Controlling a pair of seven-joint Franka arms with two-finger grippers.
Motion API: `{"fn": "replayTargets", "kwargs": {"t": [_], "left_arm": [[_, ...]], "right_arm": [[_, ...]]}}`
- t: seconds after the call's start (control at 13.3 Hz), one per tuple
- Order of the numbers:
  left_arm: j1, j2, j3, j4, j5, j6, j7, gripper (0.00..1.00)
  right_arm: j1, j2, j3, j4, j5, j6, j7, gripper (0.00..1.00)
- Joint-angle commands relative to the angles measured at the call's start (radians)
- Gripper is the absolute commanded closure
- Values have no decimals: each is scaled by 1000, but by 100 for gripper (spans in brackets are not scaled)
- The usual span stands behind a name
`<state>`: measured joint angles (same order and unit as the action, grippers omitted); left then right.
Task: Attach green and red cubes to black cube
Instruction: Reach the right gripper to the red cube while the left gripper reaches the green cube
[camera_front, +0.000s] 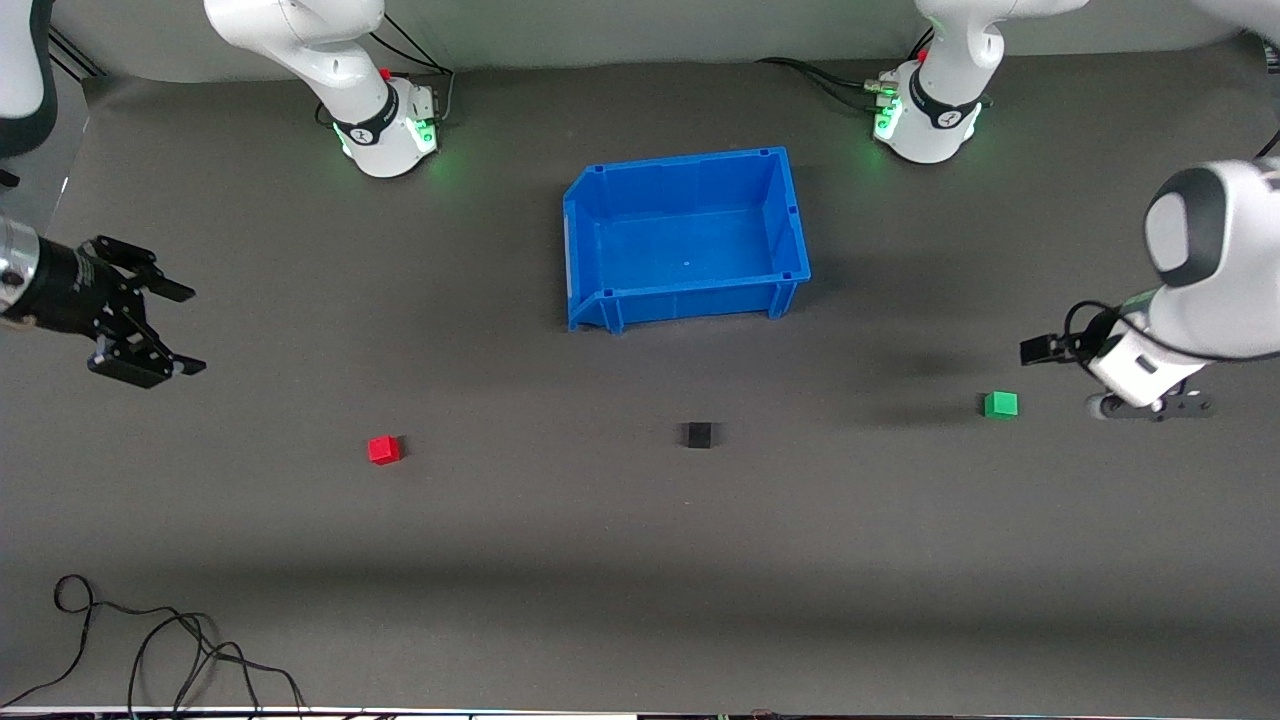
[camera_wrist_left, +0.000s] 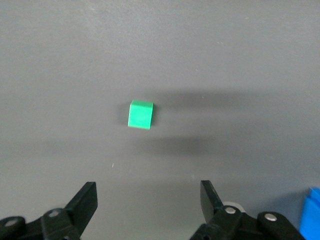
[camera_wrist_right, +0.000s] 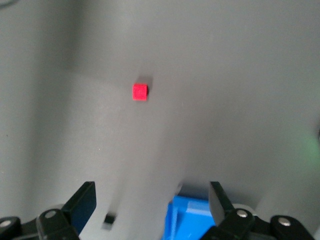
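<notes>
**On the bench: three cubes in a row, both arms poised**

Along the bench (camera_front: 640, 560), the three cubes lie roughly in a line, each well apart from the next. The black cube (camera_front: 699, 434) sits in the middle, nearer the front camera than the blue bin (camera_front: 690, 300). The red cube (camera_front: 383, 449) lies toward the right arm's end, the green cube (camera_front: 1000, 404) toward the left arm's end. That layout suits the job: each arm has a coloured cube on its own side, and the black one waits between them as the meeting point.

The left gripper (camera_front: 1150, 405) hangs well above the bench near the green cube, jaws apart; its wrist view shows the green cube (camera_wrist_left: 140, 114) ahead of the spread fingers (camera_wrist_left: 85, 200), not yet between them. I judge this a lining-up for a grasp, with nothing touched so far.

The right gripper (camera_front: 175, 330) is up over bare bench at the right arm's end, well apart from the red cube, jaws also apart. Its wrist view takes in the red cube (camera_wrist_right: 140, 91), a corner of the bin (camera_wrist_right: 192, 220) and the black cube (camera_wrist_right: 109, 219) small at the edge.

None of the cubes is joined yet. The bin stands empty and seems to play no part here. Such small cubes may well slide if a finger nudges one off-centre.
</notes>
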<state>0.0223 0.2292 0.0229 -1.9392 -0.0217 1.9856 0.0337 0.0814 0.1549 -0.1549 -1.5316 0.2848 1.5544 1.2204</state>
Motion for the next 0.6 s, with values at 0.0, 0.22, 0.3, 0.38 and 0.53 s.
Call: {"fn": "replayTargets", "kwargs": {"t": [0.0,0.22,0.3,0.38,0.53], "left_arm": [[5,136,3,34,3,71,23,8],[1,209,5,29,6,149,63,8],[2,234,3,26,6,177,63,9],[-2,248,3,13,6,209,63,13],[-10,278,5,-7,17,257,66,17]], "right_arm": [[-23,92,-28,-8,124,4,25,0],[-37,184,-31,-37,181,120,-16,0],[-35,192,-31,-91,207,185,-54,0],[-34,192,-31,-172,238,270,-120,0],[-28,193,-31,-310,331,457,-223,0]]}}
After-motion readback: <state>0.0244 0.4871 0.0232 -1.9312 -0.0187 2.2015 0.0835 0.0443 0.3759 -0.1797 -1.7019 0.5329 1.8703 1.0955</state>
